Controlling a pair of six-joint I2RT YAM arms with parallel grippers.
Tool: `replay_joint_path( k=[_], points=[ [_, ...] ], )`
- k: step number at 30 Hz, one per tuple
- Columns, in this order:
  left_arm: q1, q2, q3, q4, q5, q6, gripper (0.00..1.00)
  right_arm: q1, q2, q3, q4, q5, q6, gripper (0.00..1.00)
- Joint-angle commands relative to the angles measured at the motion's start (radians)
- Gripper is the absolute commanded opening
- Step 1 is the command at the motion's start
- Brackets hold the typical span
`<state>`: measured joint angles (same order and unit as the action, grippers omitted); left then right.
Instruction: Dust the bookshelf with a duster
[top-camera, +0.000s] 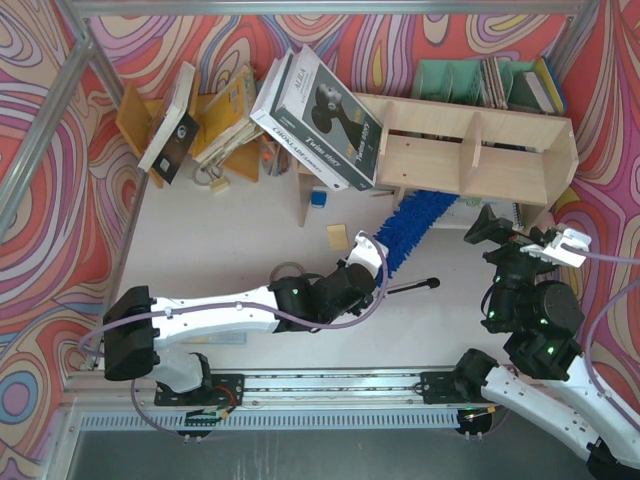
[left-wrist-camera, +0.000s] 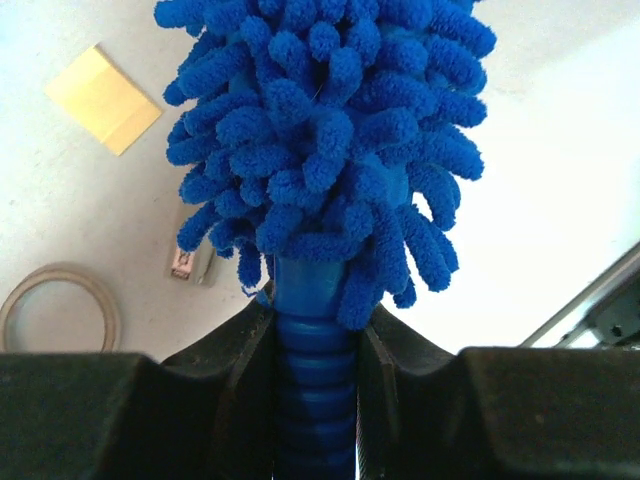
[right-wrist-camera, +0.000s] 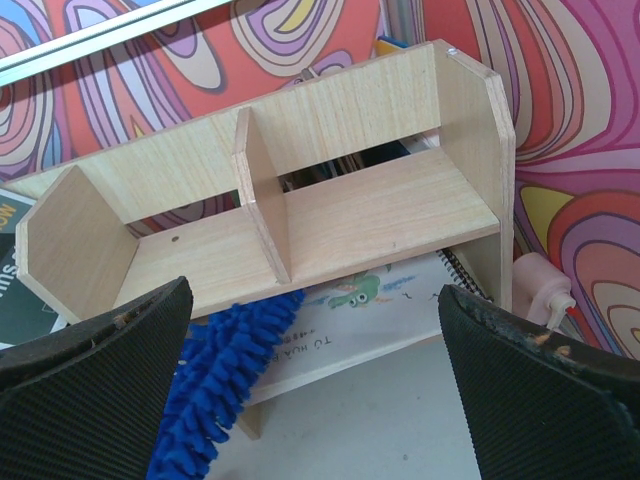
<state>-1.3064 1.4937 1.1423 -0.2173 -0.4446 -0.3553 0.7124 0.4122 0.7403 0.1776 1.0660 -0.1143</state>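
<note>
**Item:** duster (top-camera: 415, 225), bright-blue chenille head on a ribbed blue handle.

**Location:** slanting across the bench (top-camera: 240, 235) toward the bookshelf (top-camera: 470, 150). Far tip at the lower opening, under the left compartment. Contact with the wood not determinable.

**Left pincer** (left-wrist-camera: 315, 340): clenched on the duster handle, just behind the fluff.

**Right pincer** (right-wrist-camera: 315, 300): released, jaws spread wide, nothing between them. Facing the shelf's right half, apart from it.

**Step in hand (judged):** grasp done, head brought to the lower tier, dusting strokes beginning or about to begin.

**Next move (judged):**
- Calls for a sideways sweep along the lower board.
- Then a lift into the upper compartments, one on each side of the upright divider.
- Care needed near the large leaning book (top-camera: 320, 115) propped at the shelf's left end, likely to slide if nudged.

**Writing:**
- Leaning book: "ALEA" on the cover, spine wording resembling "Twins story", smaller lines illegible.
- Notebook (right-wrist-camera: 370, 300) on the lower board: green cartoon figure, with a line of lettering beneath too small to read reliably.
- Yellow note (left-wrist-camera: 100, 98) on the bench: blank.
</note>
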Motion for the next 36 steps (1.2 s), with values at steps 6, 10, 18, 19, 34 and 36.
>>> replay_joint_path(
  k=[6, 10, 18, 19, 34, 36],
  points=[
    [0.007, -0.023, -0.005, 0.117, -0.086, -0.030, 0.00, -0.004, 0.001, 0.007, 0.030, 0.017, 0.004, 0.99],
    [0.001, 0.041, 0.066, 0.104, -0.024, -0.023, 0.00, -0.004, -0.009, 0.008, 0.021, 0.015, 0.010, 0.99],
    [-0.018, 0.183, 0.218, 0.061, 0.110, 0.028, 0.00, -0.005, -0.014, 0.007, 0.018, 0.012, 0.015, 0.99],
    [-0.020, 0.196, 0.237, 0.054, 0.129, 0.036, 0.00, -0.004, -0.011, 0.008, 0.017, 0.011, 0.016, 0.99],
    [-0.002, 0.300, 0.289, -0.081, 0.284, 0.036, 0.00, -0.004, 0.014, 0.010, 0.019, 0.011, 0.014, 0.99],
    [0.002, 0.309, 0.292, -0.101, 0.280, 0.025, 0.00, -0.004, 0.017, 0.010, 0.019, 0.011, 0.013, 0.99]
  ],
)
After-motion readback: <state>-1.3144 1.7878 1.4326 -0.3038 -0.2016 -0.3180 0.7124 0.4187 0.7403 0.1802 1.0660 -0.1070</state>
